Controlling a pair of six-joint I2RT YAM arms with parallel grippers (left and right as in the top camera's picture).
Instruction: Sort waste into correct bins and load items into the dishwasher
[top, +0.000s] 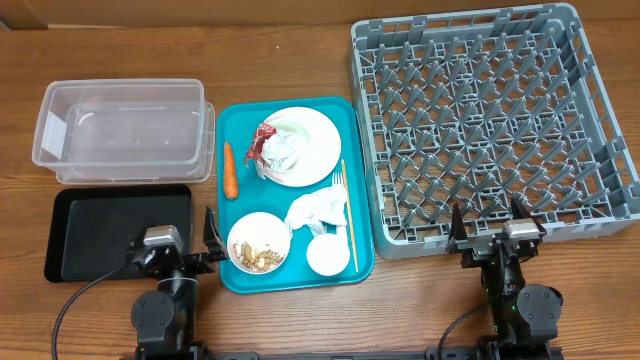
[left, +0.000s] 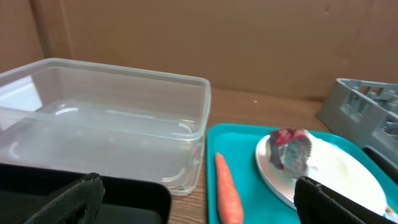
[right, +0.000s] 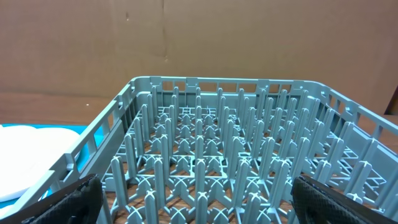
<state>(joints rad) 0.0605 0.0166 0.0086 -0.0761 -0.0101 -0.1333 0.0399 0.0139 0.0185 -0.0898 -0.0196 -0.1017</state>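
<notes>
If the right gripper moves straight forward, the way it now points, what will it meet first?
Most likely the brown wall behind the grey dish rack: the rack's upright pegs are lower than the open right gripper. Depth is unclear.

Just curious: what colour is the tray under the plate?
The tray is teal, clearest in the overhead view.

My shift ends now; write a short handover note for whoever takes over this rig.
Both open, holding nothing: left tool, right tool.
On the teal tray: carrot, red wrapper, napkins, bowl of scraps, plate, cup, fork, stick.
Nothing loaded in clear tub, black tray, rack.
Done: nothing. Left: sort all waste, load all dishes.
</notes>
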